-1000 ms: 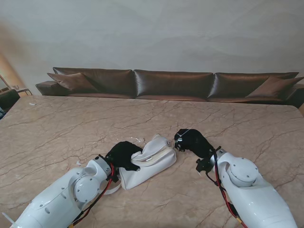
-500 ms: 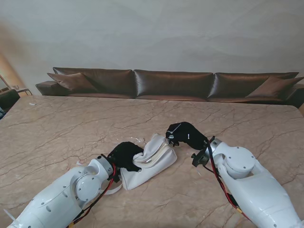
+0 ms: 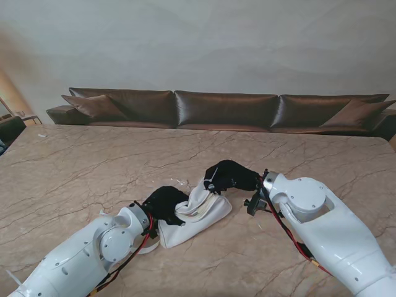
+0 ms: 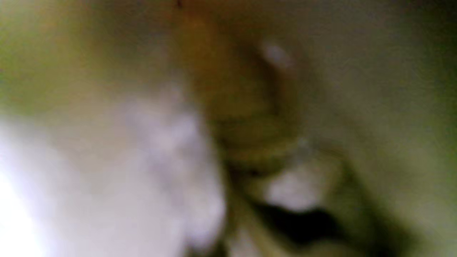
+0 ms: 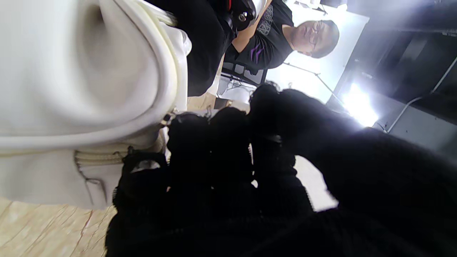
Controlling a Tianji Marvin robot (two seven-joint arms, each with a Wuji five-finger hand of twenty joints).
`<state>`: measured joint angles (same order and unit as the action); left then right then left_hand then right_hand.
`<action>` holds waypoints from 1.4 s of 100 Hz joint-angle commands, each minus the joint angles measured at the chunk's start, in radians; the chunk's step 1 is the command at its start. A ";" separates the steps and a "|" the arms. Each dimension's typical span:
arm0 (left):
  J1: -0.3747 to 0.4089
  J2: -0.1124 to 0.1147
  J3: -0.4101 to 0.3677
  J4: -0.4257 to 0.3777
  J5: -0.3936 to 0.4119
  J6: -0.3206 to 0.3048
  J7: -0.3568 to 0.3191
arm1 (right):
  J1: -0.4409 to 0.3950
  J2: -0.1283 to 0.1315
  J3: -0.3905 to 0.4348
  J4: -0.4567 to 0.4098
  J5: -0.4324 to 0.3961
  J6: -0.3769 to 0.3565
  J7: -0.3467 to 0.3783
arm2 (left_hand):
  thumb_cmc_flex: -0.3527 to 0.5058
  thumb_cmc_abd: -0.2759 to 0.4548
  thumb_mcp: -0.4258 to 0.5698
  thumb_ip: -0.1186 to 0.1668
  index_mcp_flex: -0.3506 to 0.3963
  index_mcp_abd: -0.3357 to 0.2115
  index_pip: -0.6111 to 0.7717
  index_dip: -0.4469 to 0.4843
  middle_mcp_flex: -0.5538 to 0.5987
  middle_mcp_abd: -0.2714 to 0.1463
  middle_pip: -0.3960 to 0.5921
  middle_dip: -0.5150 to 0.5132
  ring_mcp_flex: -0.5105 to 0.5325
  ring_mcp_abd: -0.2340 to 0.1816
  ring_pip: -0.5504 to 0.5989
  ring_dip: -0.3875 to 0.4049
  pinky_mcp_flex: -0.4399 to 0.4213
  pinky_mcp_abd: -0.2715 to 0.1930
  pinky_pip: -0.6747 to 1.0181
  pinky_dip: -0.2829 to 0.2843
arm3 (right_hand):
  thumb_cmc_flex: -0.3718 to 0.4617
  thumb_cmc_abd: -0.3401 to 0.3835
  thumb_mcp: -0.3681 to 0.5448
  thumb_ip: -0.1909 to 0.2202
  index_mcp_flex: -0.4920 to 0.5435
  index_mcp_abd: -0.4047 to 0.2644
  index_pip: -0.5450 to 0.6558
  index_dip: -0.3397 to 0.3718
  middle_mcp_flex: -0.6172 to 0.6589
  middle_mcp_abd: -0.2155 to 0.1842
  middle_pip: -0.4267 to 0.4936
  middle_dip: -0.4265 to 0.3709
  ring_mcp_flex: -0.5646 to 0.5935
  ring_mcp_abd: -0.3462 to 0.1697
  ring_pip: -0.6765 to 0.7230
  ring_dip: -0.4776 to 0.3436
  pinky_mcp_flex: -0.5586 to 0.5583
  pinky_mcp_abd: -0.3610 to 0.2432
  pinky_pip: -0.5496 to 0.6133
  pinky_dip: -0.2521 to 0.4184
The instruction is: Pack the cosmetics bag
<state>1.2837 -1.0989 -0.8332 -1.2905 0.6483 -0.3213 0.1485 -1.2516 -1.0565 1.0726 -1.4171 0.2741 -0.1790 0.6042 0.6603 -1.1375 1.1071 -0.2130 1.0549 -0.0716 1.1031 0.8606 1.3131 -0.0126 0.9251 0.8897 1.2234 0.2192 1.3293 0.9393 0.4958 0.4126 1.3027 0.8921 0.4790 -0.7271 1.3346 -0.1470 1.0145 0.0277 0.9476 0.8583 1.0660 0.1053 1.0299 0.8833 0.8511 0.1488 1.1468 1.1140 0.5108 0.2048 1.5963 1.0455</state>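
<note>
A broad beige marble table point(image 3: 93, 161) veined with darker cracks fills the stand's view, with a long brown leather sofa point(image 3: 226, 109) against the pale wall at its far edge. Two white robot arms reach in from the near corners. Between them, near the middle of the table, lies the white soft-sided cosmetics bag point(image 3: 193, 218), slumped on the marble with its corded rim raised.

The left hand point(image 3: 164, 201), gloved in black, rests on the bag's left end, its fingers curled on the fabric; whether they truly pinch it cannot be told, and the left wrist view is only a blur. The right hand point(image 3: 228, 176), also in a black glove, sits at the bag's upper right edge, touching the rim. In the right wrist view its fingers point(image 5: 228, 142) bunch close together beside the bag's zip and thick piped edge point(image 5: 167, 89), and a small pale item point(image 3: 212, 174) shows at the fingertips in the stand's view; its nature and the grip on it cannot be made out.
</note>
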 commanded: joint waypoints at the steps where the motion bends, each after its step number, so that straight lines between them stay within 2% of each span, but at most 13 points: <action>1: 0.050 -0.020 0.038 0.038 0.010 0.011 -0.028 | 0.031 -0.020 -0.029 -0.040 -0.027 -0.016 0.015 | 0.456 0.100 0.463 0.117 0.200 -0.231 0.176 0.015 0.051 -0.140 0.000 -0.012 0.046 -0.026 0.026 0.012 0.005 -0.009 0.025 -0.011 | 0.058 0.025 0.057 0.010 0.015 -0.380 0.100 0.019 -0.008 -0.110 -0.058 -0.002 0.019 -0.002 -0.059 -0.013 0.011 -0.034 -0.034 0.020; 16: 0.073 -0.025 0.014 0.019 0.004 0.020 -0.007 | 0.082 -0.007 -0.092 -0.038 -0.113 -0.028 0.021 | 0.454 0.111 0.461 0.097 0.172 -0.221 0.132 -0.039 0.041 -0.141 -0.034 -0.034 0.043 -0.045 0.028 -0.015 0.021 -0.007 0.038 -0.035 | 0.048 0.017 0.071 0.015 0.017 -0.383 0.104 0.015 -0.003 -0.111 -0.053 -0.004 0.028 -0.003 -0.054 -0.012 0.025 -0.038 -0.024 0.022; 26: 0.097 -0.025 -0.016 -0.003 0.001 0.022 -0.001 | 0.102 -0.005 -0.117 -0.023 -0.126 -0.032 0.030 | 0.415 0.194 0.383 0.075 0.112 -0.191 0.088 -0.101 -0.006 -0.134 -0.087 -0.065 0.037 -0.049 -0.022 -0.003 -0.001 -0.019 0.045 -0.042 | 0.040 0.009 0.085 0.017 0.018 -0.383 0.108 0.009 0.001 -0.111 -0.050 -0.008 0.035 -0.002 -0.052 -0.012 0.033 -0.038 -0.020 0.020; 36: 0.113 -0.025 -0.039 -0.015 -0.005 0.015 0.001 | 0.124 -0.003 -0.146 -0.008 -0.140 -0.021 0.043 | 0.246 0.399 0.285 0.151 0.039 -0.148 0.043 -0.145 -0.038 -0.117 -0.147 -0.036 0.017 -0.052 -0.055 0.031 -0.052 -0.061 0.096 -0.037 | 0.044 0.011 0.083 0.016 0.019 -0.376 0.110 0.002 0.000 -0.104 -0.049 -0.009 0.032 0.002 -0.051 -0.011 0.027 -0.032 -0.017 0.021; 44: 0.119 -0.025 -0.047 -0.020 -0.009 0.007 0.002 | 0.150 0.001 -0.184 0.005 -0.167 -0.033 0.047 | 0.169 0.254 0.313 -0.012 -0.033 -0.136 0.017 -0.238 -0.028 -0.105 -0.276 0.041 -0.009 -0.051 -0.080 0.061 -0.072 -0.070 0.077 0.089 | 0.039 0.011 0.083 0.016 0.015 -0.384 0.109 -0.002 -0.001 -0.111 -0.049 -0.010 0.033 -0.001 -0.052 -0.012 0.029 -0.035 -0.017 0.020; 50: 0.124 -0.025 -0.051 -0.026 -0.009 0.003 0.004 | 0.162 0.003 -0.206 0.009 -0.176 -0.041 0.052 | 0.111 0.241 0.313 -0.051 -0.078 -0.156 0.024 -0.293 -0.025 -0.097 -0.319 0.064 -0.025 -0.054 -0.089 0.065 -0.084 -0.071 0.066 0.092 | 0.037 0.012 0.085 0.016 0.013 -0.383 0.109 -0.003 -0.003 -0.110 -0.049 -0.011 0.031 -0.003 -0.053 -0.012 0.029 -0.036 -0.018 0.020; 58: 0.129 -0.026 -0.055 -0.029 -0.007 0.003 0.008 | 0.168 0.006 -0.223 0.009 -0.209 -0.056 0.042 | 0.097 0.267 0.286 -0.055 -0.106 -0.162 0.046 -0.298 -0.033 -0.093 -0.311 0.088 -0.038 -0.054 -0.094 0.069 -0.094 -0.072 0.057 0.094 | 0.027 0.020 0.080 0.016 -0.006 -0.384 0.106 -0.044 -0.010 -0.110 -0.058 -0.017 0.025 -0.006 -0.064 -0.017 0.024 -0.040 -0.025 0.014; 69: 0.133 -0.024 -0.059 -0.032 0.004 0.009 0.014 | 0.152 0.012 -0.208 -0.010 -0.277 -0.058 0.013 | 0.146 0.332 0.227 -0.058 -0.116 -0.170 0.096 -0.149 -0.041 -0.128 -0.225 0.149 -0.055 -0.060 -0.086 0.082 -0.110 -0.075 0.048 0.105 | -0.008 0.041 0.050 0.000 -0.071 -0.376 0.101 -0.182 -0.040 -0.115 -0.094 -0.033 -0.001 -0.020 -0.098 -0.031 0.014 -0.062 -0.044 0.000; 96: 0.145 -0.029 -0.089 -0.020 0.024 0.007 0.063 | 0.012 0.034 -0.035 -0.108 -0.379 -0.011 0.003 | 0.193 0.440 0.137 -0.044 -0.127 -0.167 0.095 -0.041 -0.074 -0.149 -0.189 0.178 -0.090 -0.056 -0.098 0.087 -0.141 -0.075 0.024 0.108 | -0.198 0.135 -0.229 0.017 -0.241 -0.291 -0.007 -0.371 -0.175 -0.134 -0.217 -0.177 -0.081 -0.041 -0.232 -0.088 -0.040 -0.081 -0.111 -0.011; 103: 0.145 -0.031 -0.096 -0.018 0.033 0.009 0.080 | -0.025 0.041 0.010 -0.136 -0.419 0.002 0.005 | 0.197 0.448 0.127 -0.042 -0.129 -0.166 0.096 -0.033 -0.077 -0.153 -0.187 0.182 -0.092 -0.055 -0.101 0.088 -0.144 -0.073 0.022 0.109 | -0.240 0.176 -0.356 0.029 -0.244 -0.239 -0.140 -0.324 -0.213 -0.137 -0.235 -0.213 -0.091 -0.048 -0.243 -0.091 -0.042 -0.082 -0.116 -0.008; 106: 0.146 -0.031 -0.099 -0.018 0.037 0.010 0.087 | -0.041 0.044 0.029 -0.149 -0.434 0.006 0.007 | 0.200 0.442 0.125 -0.043 -0.128 -0.167 0.096 -0.030 -0.077 -0.134 -0.185 0.184 -0.093 -0.055 -0.102 0.088 -0.144 -0.073 0.021 0.109 | -0.255 0.192 -0.412 0.073 -0.248 -0.216 -0.197 -0.282 -0.231 -0.139 -0.245 -0.222 -0.097 -0.052 -0.249 -0.092 -0.044 -0.087 -0.123 -0.009; 121: 0.149 -0.031 -0.110 -0.024 0.044 0.016 0.092 | -0.113 0.052 0.116 -0.204 -0.508 0.021 0.006 | 0.205 0.450 0.121 -0.043 -0.124 -0.168 0.098 -0.018 -0.078 -0.134 -0.180 0.188 -0.097 -0.055 -0.106 0.088 -0.147 -0.072 0.017 0.109 | -0.260 0.223 -0.662 0.074 -0.344 -0.174 -0.297 -0.243 -0.339 -0.148 -0.286 -0.256 -0.139 -0.075 -0.306 -0.116 -0.064 -0.098 -0.162 -0.008; 140: 0.148 -0.031 -0.114 -0.021 0.046 0.013 0.096 | -0.185 0.056 0.211 -0.245 -0.548 0.049 0.006 | 0.207 0.459 0.117 -0.041 -0.122 -0.173 0.097 -0.006 -0.080 -0.139 -0.179 0.188 -0.101 -0.053 -0.111 0.088 -0.149 -0.073 0.013 0.109 | -0.344 0.152 -0.596 0.076 -0.451 -0.128 -0.363 -0.260 -0.457 -0.146 -0.321 -0.300 -0.195 -0.090 -0.413 -0.186 -0.106 -0.096 -0.248 -0.026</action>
<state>1.4096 -1.1292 -0.9522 -1.3342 0.6912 -0.3127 0.2512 -1.4174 -1.0132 1.2695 -1.6522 -0.2584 -0.1451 0.6109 0.6602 -0.9156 1.0585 -0.3206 0.8870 -0.0504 1.1329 0.8001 1.2256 -0.0169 0.7230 1.0583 1.1221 0.1849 1.2161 1.0112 0.3659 0.3500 1.3158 0.9814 0.1797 -0.5455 0.7196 -0.0733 0.6077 -0.1008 0.5995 0.5996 0.6565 -0.0326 0.7272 0.5936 0.6792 0.0678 0.7721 0.9569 0.4238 0.1325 1.3788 1.0302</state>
